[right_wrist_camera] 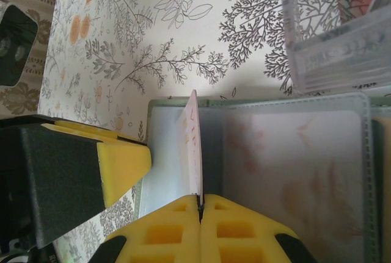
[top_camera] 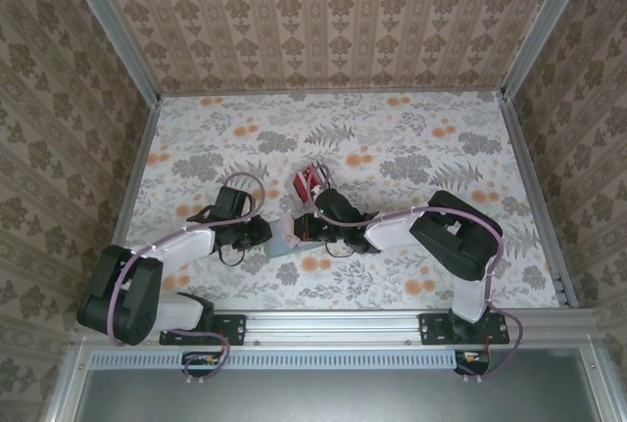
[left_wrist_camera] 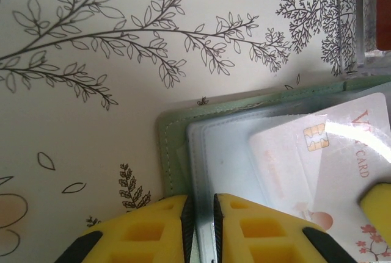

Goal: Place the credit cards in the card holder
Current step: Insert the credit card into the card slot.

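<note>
Pinching a pale, thin plastic card with red lettering [right_wrist_camera: 194,141] between its shut yellow fingers, the right gripper [right_wrist_camera: 200,226] held it over the open sage-green folding card holder with clear plastic sleeves [left_wrist_camera: 166,153]; whether the card had entered a sleeve could not be told. At the holder's opposite edge, the left gripper [left_wrist_camera: 201,226] was closed to a sliver on a clear sleeve. Just beyond the holder's far side stood a clear plastic box [right_wrist_camera: 330,49] holding glossy red cards [top_camera: 312,183], all on a floral-printed table cover [top_camera: 421,148].
</note>
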You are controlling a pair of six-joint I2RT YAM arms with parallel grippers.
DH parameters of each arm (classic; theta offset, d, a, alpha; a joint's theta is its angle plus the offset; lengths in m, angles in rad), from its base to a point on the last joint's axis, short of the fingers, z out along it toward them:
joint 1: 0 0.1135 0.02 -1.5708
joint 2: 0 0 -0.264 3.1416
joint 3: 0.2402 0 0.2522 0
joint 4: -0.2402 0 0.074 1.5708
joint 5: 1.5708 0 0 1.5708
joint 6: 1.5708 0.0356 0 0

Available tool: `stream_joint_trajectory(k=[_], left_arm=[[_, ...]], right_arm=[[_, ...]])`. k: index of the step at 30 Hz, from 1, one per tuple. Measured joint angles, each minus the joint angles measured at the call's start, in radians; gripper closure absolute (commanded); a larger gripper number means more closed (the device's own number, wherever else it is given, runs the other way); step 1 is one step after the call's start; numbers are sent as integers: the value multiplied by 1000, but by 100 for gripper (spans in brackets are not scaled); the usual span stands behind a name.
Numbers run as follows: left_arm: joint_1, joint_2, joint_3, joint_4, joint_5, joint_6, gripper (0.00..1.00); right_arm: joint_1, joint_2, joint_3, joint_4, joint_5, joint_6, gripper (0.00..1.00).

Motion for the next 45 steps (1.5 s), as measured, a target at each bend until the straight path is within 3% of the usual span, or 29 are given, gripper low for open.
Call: stream_joint_trajectory(k=[14, 20, 24, 30, 38, 45], left_arm=[[0, 3, -6, 22, 2, 0, 83], [0, 3, -10, 33, 2, -7, 85], [0, 2, -13, 38, 2, -7, 86], [0, 0, -17, 42, 2, -7, 88], [0, -13, -28, 49, 1, -8, 91], [0, -18, -32, 53, -2, -8, 93]], right_arm=[[106, 1, 18, -10, 179, 14, 98], [116, 1, 31, -57, 208, 10, 76], [120, -21, 30, -115, 222, -9, 74], [103, -47, 20, -167, 209, -35, 78], [92, -47, 25, -204, 181, -60, 100], [68, -48, 9, -177, 136, -39, 100]])
